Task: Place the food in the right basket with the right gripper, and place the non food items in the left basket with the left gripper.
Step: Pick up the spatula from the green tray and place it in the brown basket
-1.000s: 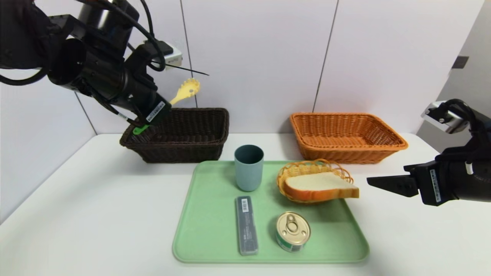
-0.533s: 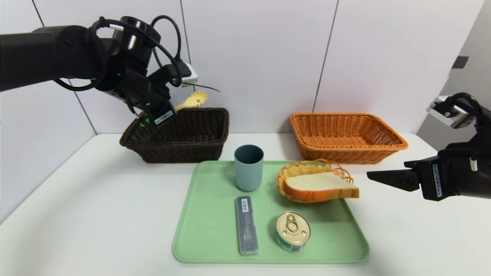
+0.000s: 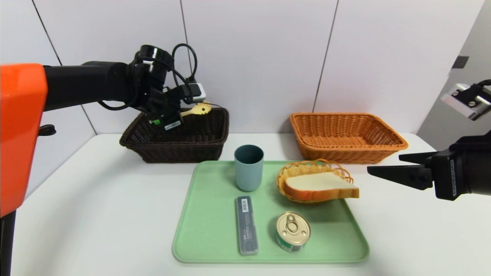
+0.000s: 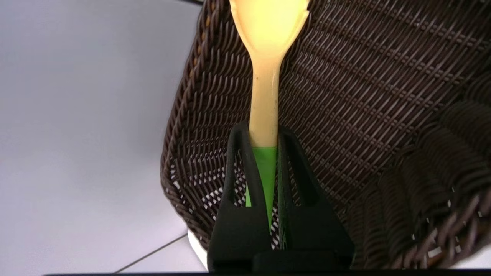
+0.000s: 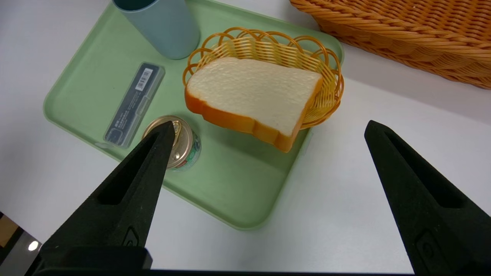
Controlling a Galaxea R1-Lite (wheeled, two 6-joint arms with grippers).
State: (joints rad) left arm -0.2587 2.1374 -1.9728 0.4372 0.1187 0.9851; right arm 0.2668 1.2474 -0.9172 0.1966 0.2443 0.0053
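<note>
- Gripping the green end of a yellow pasta spoon (image 4: pixel 264 96), the left hand (image 4: pixel 264 168) has its fingers clamped tight on the handle.
- Pasta spoon is held above the interior of the dark brown wicker basket (image 3: pixel 199 138); its toothed yellow head (image 3: pixel 202 109) sits at the level of the basket's far rim. Contact with the basket cannot be confirmed.
- Dark brown wicker basket stands on the white counter (image 3: pixel 96 199), at the back left, behind the tray.
- Orange wicker basket (image 3: pixel 347 134) stands at the back right, well apart from the brown one.
- Green tray (image 3: pixel 207 230) lies centre front and carries four items: a blue-grey cup (image 3: pixel 249 167) upright at the back, a grey cutlery case (image 3: pixel 246 225) lying flat in front of it, a sealed tin can (image 3: pixel 293 231) upright beside the case, and a small woven bread basket (image 3: pixel 307 168) holding a slice of bread (image 3: pixel 320 186) that overhangs its rim.
- Right hand (image 3: pixel 383 165) hovers over the counter, right of the tray, fingers spread wide apart and holding nothing.
</note>
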